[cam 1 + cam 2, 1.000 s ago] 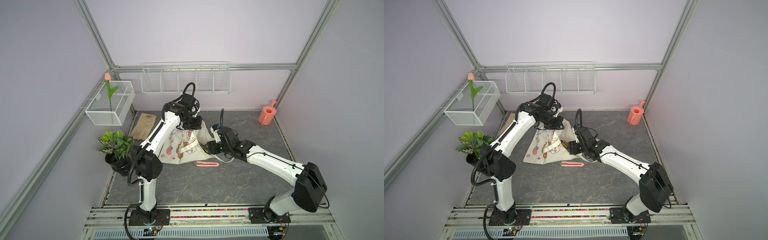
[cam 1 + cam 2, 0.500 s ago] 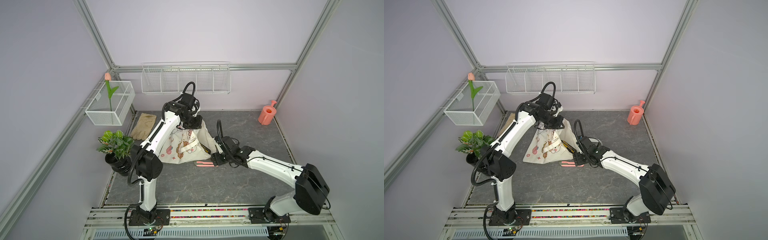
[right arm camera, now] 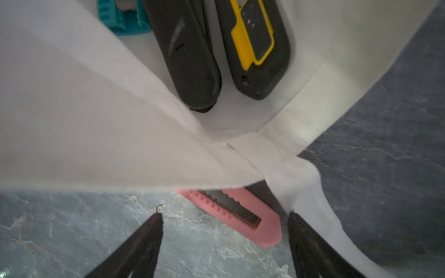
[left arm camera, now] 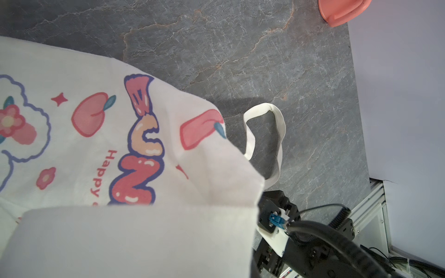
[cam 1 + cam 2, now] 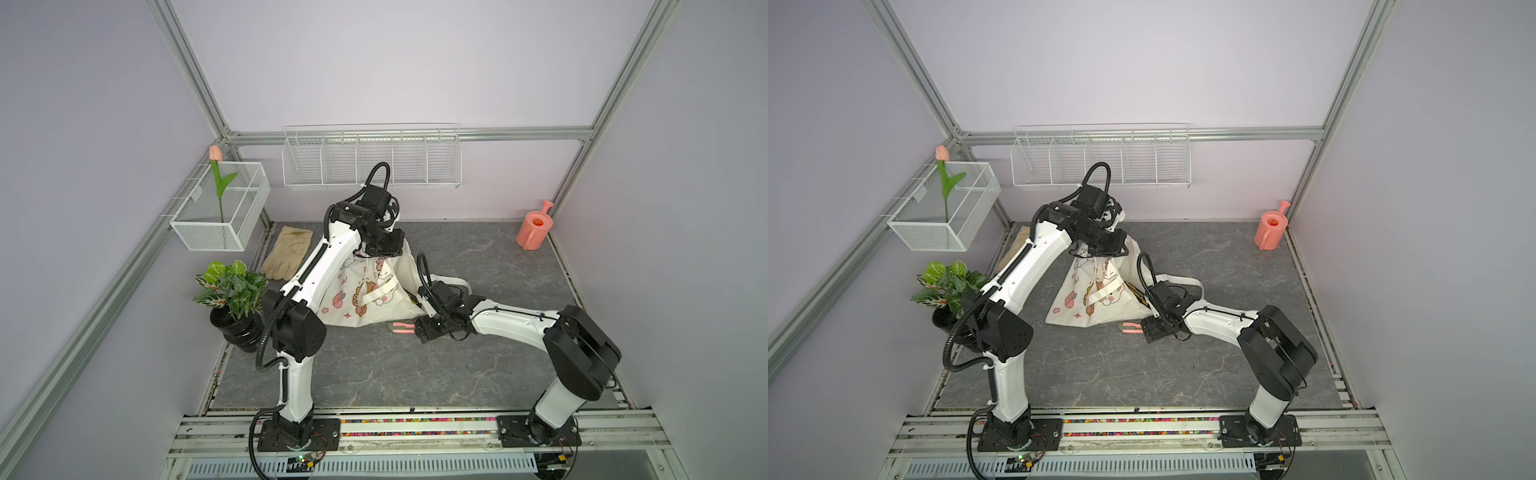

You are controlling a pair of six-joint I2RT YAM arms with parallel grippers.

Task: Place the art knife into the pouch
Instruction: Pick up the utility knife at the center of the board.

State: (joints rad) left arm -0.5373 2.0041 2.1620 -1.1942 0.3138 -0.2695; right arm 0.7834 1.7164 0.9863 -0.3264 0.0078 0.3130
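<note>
The right gripper (image 3: 225, 215) hangs low, fingers spread wide to either side of the pink art knife (image 3: 243, 219). The knife lies flat on the table (image 3: 72, 228), untouched. Its far end lies clear in front of the pouch (image 5: 365, 291), which holds 2 black cutters (image 3: 192, 55), and the left gripper (image 5: 380, 249) is clamped on the pouch's raised top.

The pouch (image 5: 353, 272) is soft cream cloth, not shiny. The pink art knife (image 3: 233, 214) looks like smooth plastic. The table (image 5: 374, 374) looks like dull grey stone with thin lines.
</note>
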